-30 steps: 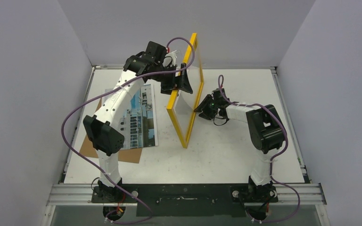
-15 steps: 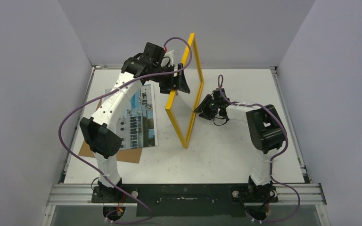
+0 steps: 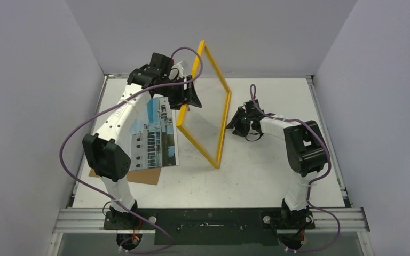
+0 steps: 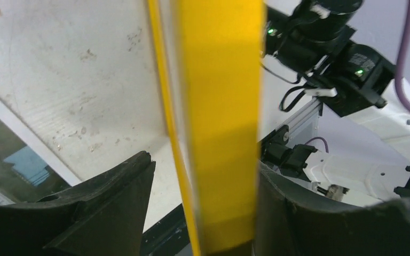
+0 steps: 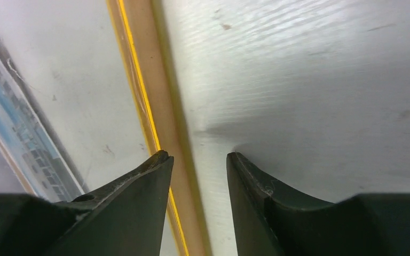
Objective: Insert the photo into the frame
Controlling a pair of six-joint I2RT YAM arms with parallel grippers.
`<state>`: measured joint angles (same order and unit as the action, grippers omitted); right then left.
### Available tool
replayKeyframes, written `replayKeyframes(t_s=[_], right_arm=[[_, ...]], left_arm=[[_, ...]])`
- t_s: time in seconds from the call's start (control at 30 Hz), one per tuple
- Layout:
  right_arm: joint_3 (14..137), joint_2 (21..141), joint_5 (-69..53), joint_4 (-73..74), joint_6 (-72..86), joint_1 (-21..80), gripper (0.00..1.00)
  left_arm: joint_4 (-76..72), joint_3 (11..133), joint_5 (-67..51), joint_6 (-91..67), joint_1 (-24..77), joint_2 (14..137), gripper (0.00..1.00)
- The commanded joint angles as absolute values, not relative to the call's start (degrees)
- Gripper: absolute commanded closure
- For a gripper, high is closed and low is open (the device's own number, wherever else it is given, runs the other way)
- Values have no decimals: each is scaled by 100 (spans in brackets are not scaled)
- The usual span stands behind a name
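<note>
The yellow frame point(image 3: 197, 144) stands tilted on the table, one bottom corner down and its top leaning left. My left gripper point(image 3: 184, 98) is shut on the frame's upper left edge; in the left wrist view that yellow edge point(image 4: 224, 106) runs between my fingers point(image 4: 203, 170). My right gripper point(image 3: 236, 125) is open just right of the frame's right edge and not touching it. In the right wrist view the wood-coloured edge point(image 5: 155, 80) lies ahead of my open fingers point(image 5: 197, 157). The photo point(image 3: 152, 138) lies face up at the left, and also shows in the right wrist view point(image 5: 16, 122).
A brown backing board point(image 3: 139, 176) lies under the photo, sticking out at its near edge. Grey walls enclose the table on three sides. The black rail point(image 3: 208, 218) with both arm bases runs along the near edge. My right arm shows in the left wrist view point(image 4: 347, 53).
My left gripper swung the frame's top edge to the left, tilting it over toward the photo. My right gripper stayed beside the right edge and moved slightly to the right.
</note>
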<state>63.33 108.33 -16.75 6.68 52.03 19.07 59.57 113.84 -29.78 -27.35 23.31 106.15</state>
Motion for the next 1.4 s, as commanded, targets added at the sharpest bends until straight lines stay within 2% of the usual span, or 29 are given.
replayKeyframes(t_s=[0.0,0.37,0.6,0.83,1.37], right_arm=[[6257,10594,-1185,1479,4667,1643,55],[5727,10377,-1667,1309,4404,1267,53],[5338,9949,-1763,1097,4424,939,53],[5088,9692,-1528,1194,4517,603,53],[5142,9623,-1416,1598,3983,193,53]], left_arm=[[5111,10387,-3706,-2641,1847,10061,41],[2809,8145,-4666,-3042,1498,9834,41],[1919,7425,-4772,-3031,1400,9933,38],[825,7374,-4858,-3500,1452,10552,37],[433,7508,-4179,-3762,1996,11734,37]])
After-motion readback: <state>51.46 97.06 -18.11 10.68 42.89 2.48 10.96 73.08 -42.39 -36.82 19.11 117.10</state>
